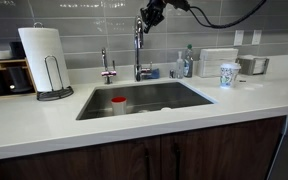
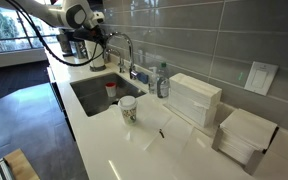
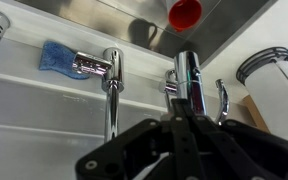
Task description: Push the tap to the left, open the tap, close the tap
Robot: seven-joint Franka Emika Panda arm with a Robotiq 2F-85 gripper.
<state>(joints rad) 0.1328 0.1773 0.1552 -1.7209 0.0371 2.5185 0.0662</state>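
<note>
The tap (image 1: 138,50) is a tall chrome gooseneck behind the sink, with a small side lever at its base. It also shows in the other exterior view (image 2: 130,52) and in the wrist view (image 3: 111,88), where its lever (image 3: 85,66) points left. My gripper (image 1: 148,16) is up at the top of the tap's arch, just to its right and very close to it. It shows there in the other exterior view too (image 2: 98,36). In the wrist view the fingers (image 3: 181,120) are pressed together with nothing between them.
A short chrome dispenser tap (image 1: 106,68) stands beside the tap. A red cup (image 1: 118,104) sits in the sink (image 1: 184,102). A paper towel roll (image 1: 42,55), a patterned cup (image 1: 229,75), a soap bottle (image 2: 163,80) and folded towel stacks (image 2: 194,100) stand on the counter. A blue sponge (image 3: 59,55) lies just right of the tap.
</note>
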